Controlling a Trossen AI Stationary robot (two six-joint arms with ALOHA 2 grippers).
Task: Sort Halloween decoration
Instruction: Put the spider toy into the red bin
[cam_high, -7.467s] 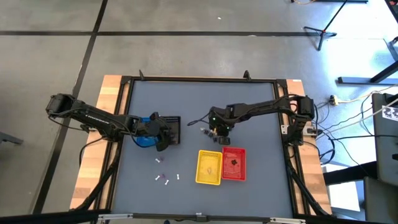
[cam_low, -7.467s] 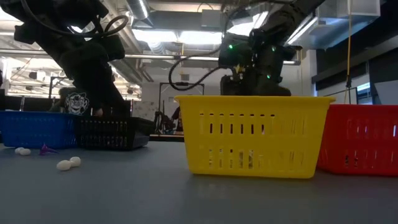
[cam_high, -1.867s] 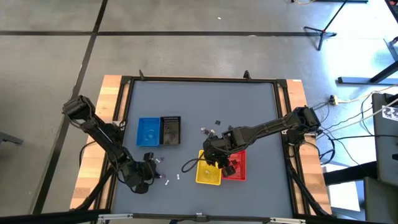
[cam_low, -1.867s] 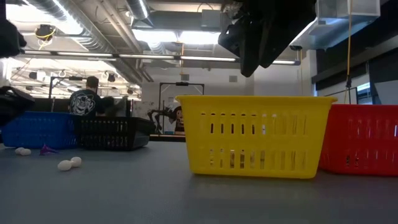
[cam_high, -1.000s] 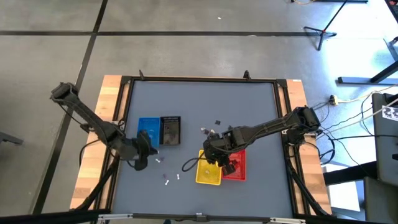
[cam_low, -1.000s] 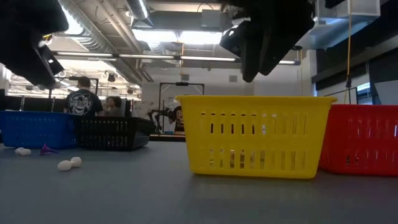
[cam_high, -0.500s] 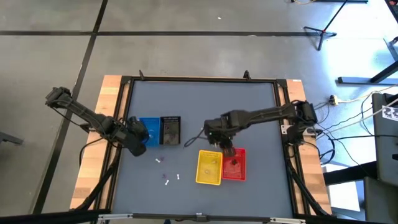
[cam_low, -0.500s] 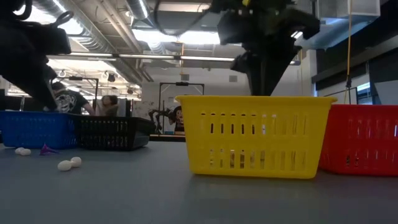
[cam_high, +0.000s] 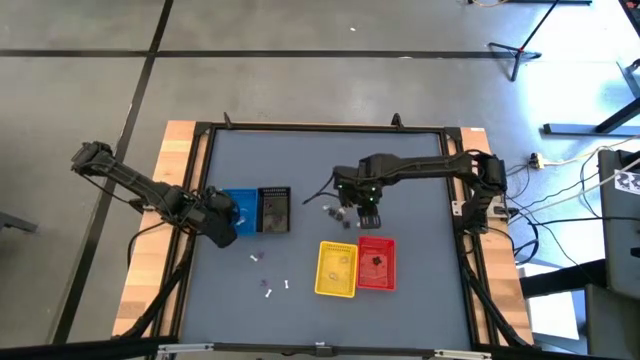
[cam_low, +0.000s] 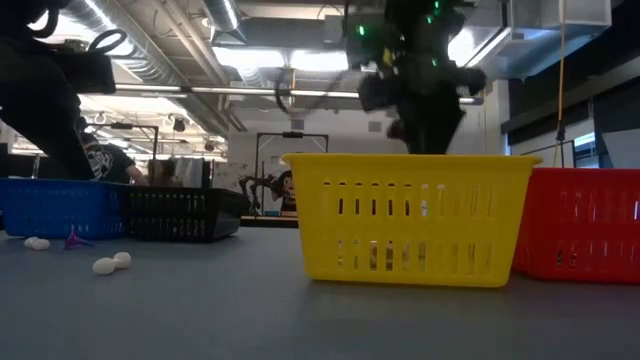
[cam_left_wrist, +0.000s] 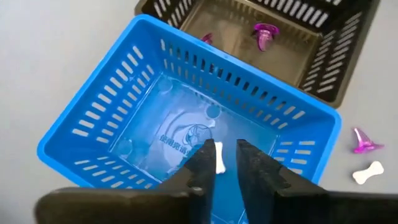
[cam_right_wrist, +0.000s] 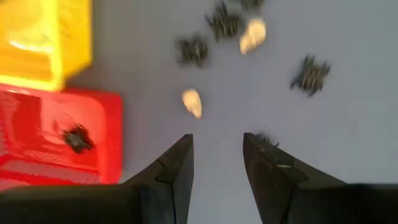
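Observation:
My left gripper (cam_left_wrist: 227, 155) hangs open over the blue basket (cam_left_wrist: 124, 74), at the table's left (cam_high: 225, 215). A small white piece (cam_left_wrist: 219, 158) shows in the gap between its fingertips. My right gripper (cam_right_wrist: 216, 146) stands open, pointing down, over loose Halloween decoration lying on the table: dark spiders (cam_right_wrist: 310, 74) and tan pieces (cam_right_wrist: 192, 102). In the high view it (cam_high: 365, 207) is just beyond the yellow basket (cam_high: 337, 268) and the red basket (cam_high: 376, 264). A black spider (cam_right_wrist: 76, 138) lies in the red basket. The white piece (cam_left_wrist: 219, 158) lies in the blue basket, below my left gripper's open fingers.
The black basket (cam_left_wrist: 329, 68) stands against the blue one and holds purple pieces (cam_left_wrist: 264, 34). A purple piece (cam_left_wrist: 364, 142) and a white bone (cam_left_wrist: 367, 173) lie on the table beside the baskets, with more small pieces (cam_high: 268, 288) nearer the front edge. The table's frame rails (cam_high: 320, 128) run round the mat.
My left gripper has gone from the loose pieces near the front toward the far edge and now stands over the blue basket. My right gripper has gone from above the yellow basket toward the far edge, to the scattered pieces beyond it.

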